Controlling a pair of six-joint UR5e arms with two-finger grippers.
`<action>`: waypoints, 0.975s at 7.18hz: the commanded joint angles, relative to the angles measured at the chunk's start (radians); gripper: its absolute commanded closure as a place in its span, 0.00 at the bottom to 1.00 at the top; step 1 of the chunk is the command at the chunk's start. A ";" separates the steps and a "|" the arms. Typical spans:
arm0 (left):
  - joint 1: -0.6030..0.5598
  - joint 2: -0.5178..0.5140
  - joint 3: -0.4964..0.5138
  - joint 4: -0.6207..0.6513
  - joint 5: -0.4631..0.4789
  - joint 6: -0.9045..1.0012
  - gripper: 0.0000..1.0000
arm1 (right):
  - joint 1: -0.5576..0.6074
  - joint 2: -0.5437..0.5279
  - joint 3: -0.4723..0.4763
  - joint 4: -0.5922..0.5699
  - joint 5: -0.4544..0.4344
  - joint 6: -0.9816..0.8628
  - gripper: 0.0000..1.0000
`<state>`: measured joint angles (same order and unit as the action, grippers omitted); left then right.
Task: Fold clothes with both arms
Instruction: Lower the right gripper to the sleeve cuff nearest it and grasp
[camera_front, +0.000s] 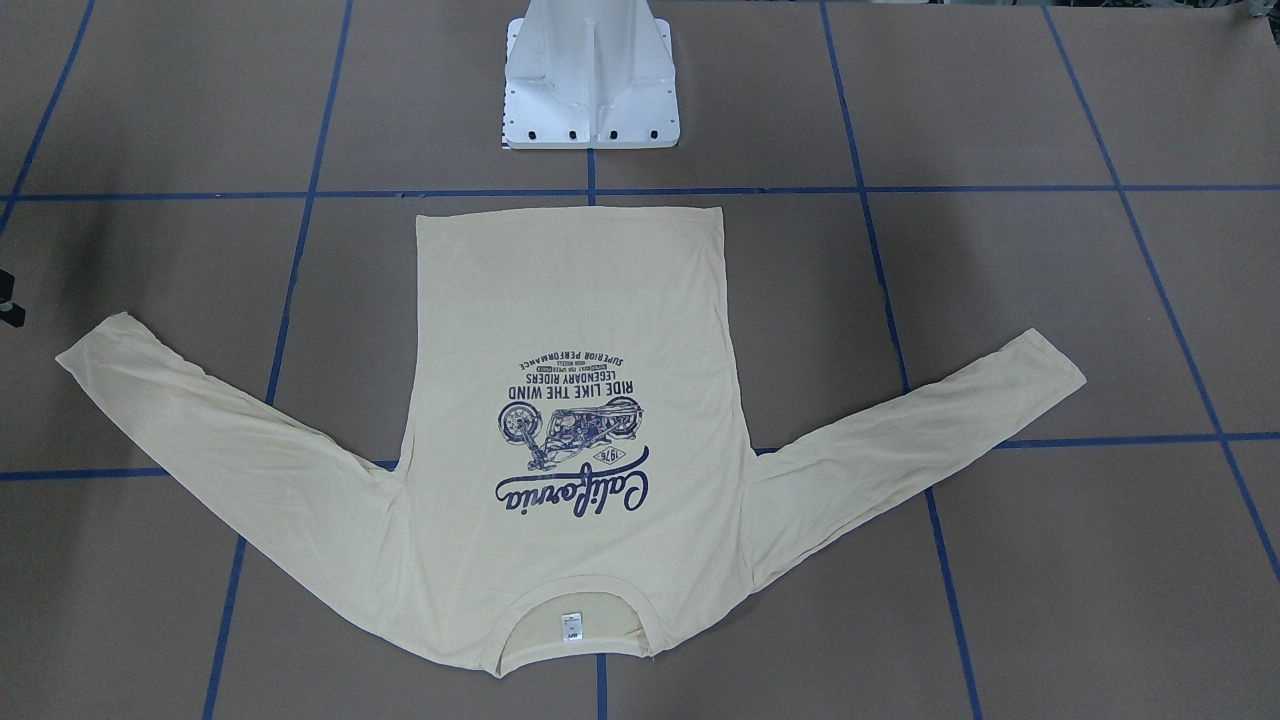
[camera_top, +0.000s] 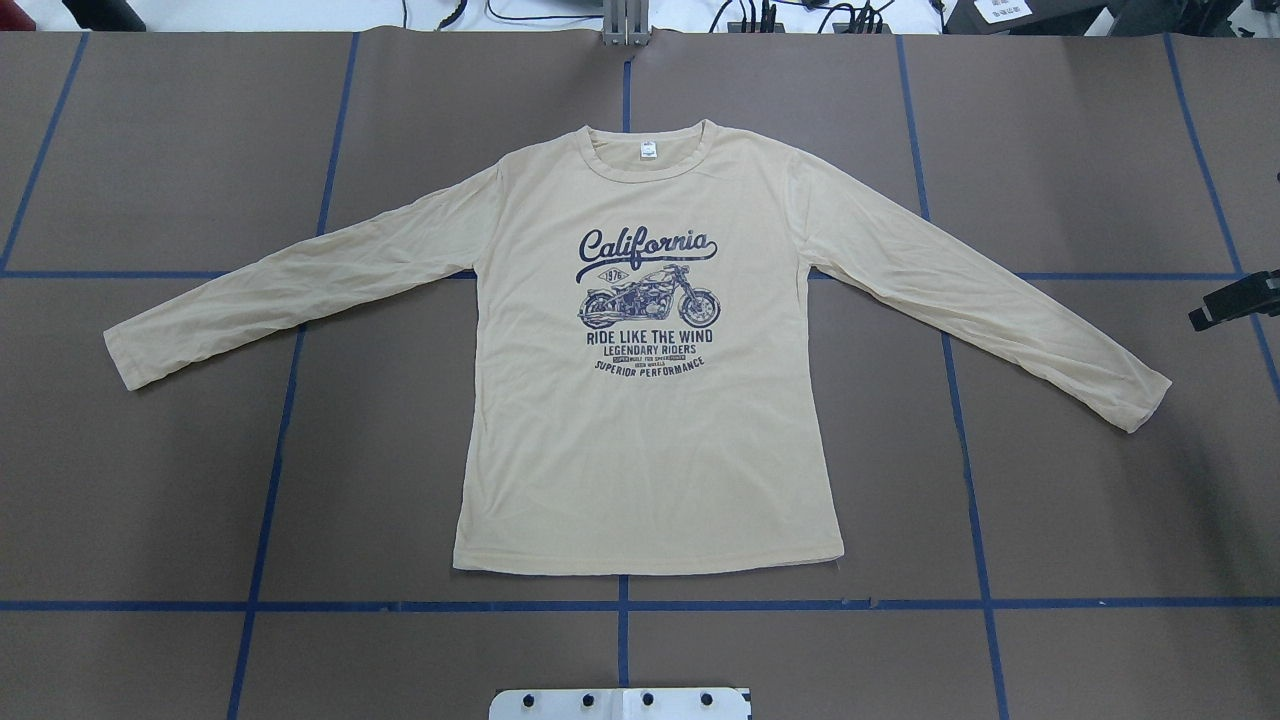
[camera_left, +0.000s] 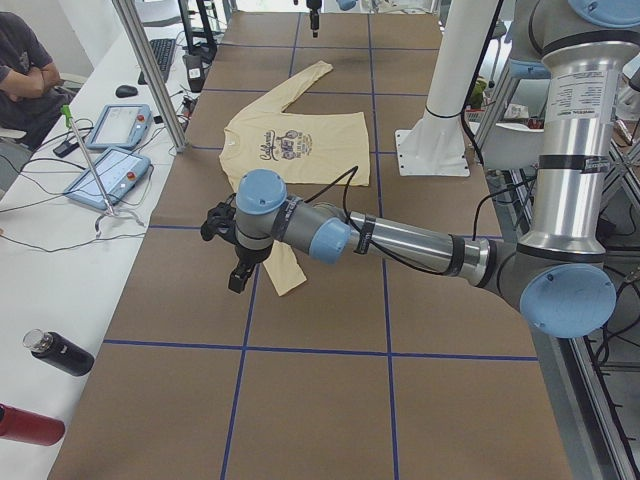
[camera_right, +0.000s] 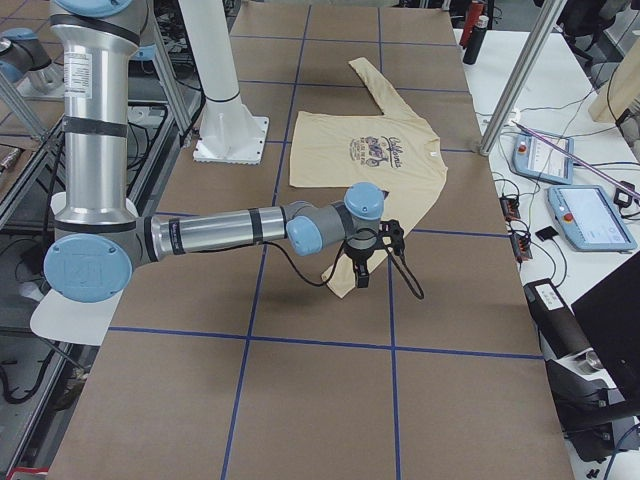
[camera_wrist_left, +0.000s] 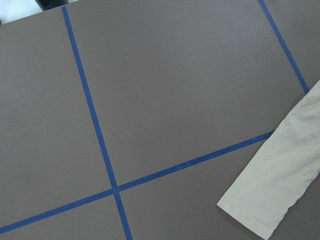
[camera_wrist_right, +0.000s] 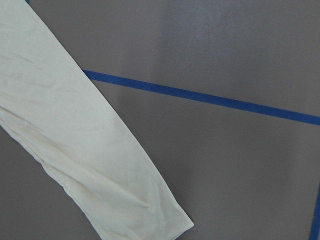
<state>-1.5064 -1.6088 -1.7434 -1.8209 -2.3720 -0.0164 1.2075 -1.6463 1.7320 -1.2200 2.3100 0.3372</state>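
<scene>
Folding is awaiting its first step. The pale cream-yellow long-sleeved thin shirt (camera_top: 640, 450) is lying fully spread and face up at the centre of the brown paper-covered table (camera_top: 200, 480) with its blue tape grid. No sleeve is turned in and no crease is showing across the body, so, as a judgement, every fold is remaining: both sleeves, then the body.

Orientation, read in the overhead view:
- The body's long axis is running 12 to 6 o'clock. The collar with the small white neck tag (camera_top: 649, 150) is pointing to 12 o'clock, and the hem is facing 6 o'clock, toward the white pedestal base (camera_front: 590, 90).
- The navy motorcycle "California" print (camera_top: 648, 295) is reading upright from the robot's side.
- The sleeves are lying straight and splayed, one cuff (camera_wrist_left: 260, 210) pointing to about 8 o'clock, the other cuff (camera_wrist_right: 150, 210) to about 4 o'clock.

The grey-metal jointed left arm (camera_left: 400, 240) is reaching out beyond the 8 o'clock cuff. The grey-metal jointed right arm (camera_right: 220, 228) is reaching out beyond the 4 o'clock cuff. Neither is touching cloth.

The jaws of the left arm are showing only from the side, and those of the right arm are barely entering the overhead view. Whether either pair is standing apart or together cannot be told.
</scene>
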 joint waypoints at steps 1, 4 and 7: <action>0.000 0.000 0.007 -0.008 -0.003 0.006 0.01 | -0.078 -0.012 -0.026 0.126 -0.033 0.092 0.00; 0.000 0.003 -0.005 -0.009 -0.013 0.007 0.01 | -0.155 -0.018 -0.068 0.154 -0.049 0.103 0.00; 0.000 0.001 -0.013 -0.009 -0.027 0.004 0.01 | -0.193 -0.032 -0.077 0.152 -0.052 0.159 0.00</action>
<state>-1.5064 -1.6074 -1.7532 -1.8300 -2.3910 -0.0115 1.0279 -1.6752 1.6620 -1.0672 2.2595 0.4598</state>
